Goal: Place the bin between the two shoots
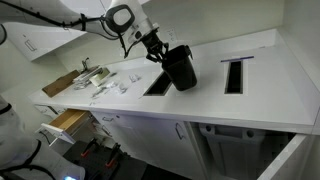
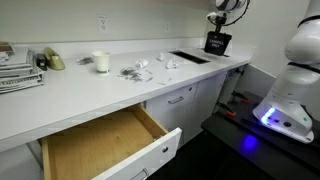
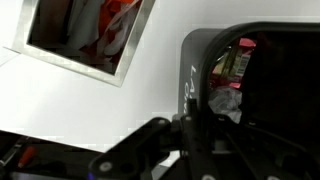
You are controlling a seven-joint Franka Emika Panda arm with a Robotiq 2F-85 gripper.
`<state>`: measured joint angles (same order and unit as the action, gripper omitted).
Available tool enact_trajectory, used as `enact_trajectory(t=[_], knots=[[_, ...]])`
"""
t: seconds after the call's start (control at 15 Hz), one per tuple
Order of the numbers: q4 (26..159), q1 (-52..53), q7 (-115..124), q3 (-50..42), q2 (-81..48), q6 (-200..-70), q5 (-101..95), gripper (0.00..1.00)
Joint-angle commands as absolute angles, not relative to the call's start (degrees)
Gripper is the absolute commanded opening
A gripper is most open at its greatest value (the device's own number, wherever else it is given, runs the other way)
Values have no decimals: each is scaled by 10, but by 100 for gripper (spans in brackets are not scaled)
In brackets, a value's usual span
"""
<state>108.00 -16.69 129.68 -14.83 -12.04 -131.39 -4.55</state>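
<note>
Here, the pincer (image 1: 158, 47) is clamped on the rim of the black plastic bin (image 1: 180, 68). The bin hangs from it clear of the white counter (image 1: 262, 102), with nothing else bearing it.

In an exterior view the bin lies below the pincer and to the side of it that faces the further rectangular chute opening (image 1: 233, 76). It appears over the inner edge of the nearer rectangular chute opening (image 1: 158, 84). It is therefore already above the start of the bare strip between the 2 openings, though closer to the nearer one.

The bin is tilted, not upright. Its long axis, from mouth to base, leans so that the mouth points up toward the pincer and the base swings out toward the further opening.

In the wrist view the bin's dark mouth (image 3: 262, 85) fills the right side, and a chute opening (image 3: 85, 35) sits well apart at the upper left, with red material showing inside it.

My judgement is that the coming move turns on 2 things:
- shifting the bin a little further toward the middle of the strip;
- levelling its base before it goes down.
</note>
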Motion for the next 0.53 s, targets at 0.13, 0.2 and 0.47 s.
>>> enact_trajectory(t=[0.13, 0.2, 0.47], knots=[[1027, -151, 1305, -172, -159, -1289, -49, 2], [1021, -151, 1303, -174, -164, -1283, -46, 2], [1000, -153, 1291, -175, -183, -1247, -40, 2]])
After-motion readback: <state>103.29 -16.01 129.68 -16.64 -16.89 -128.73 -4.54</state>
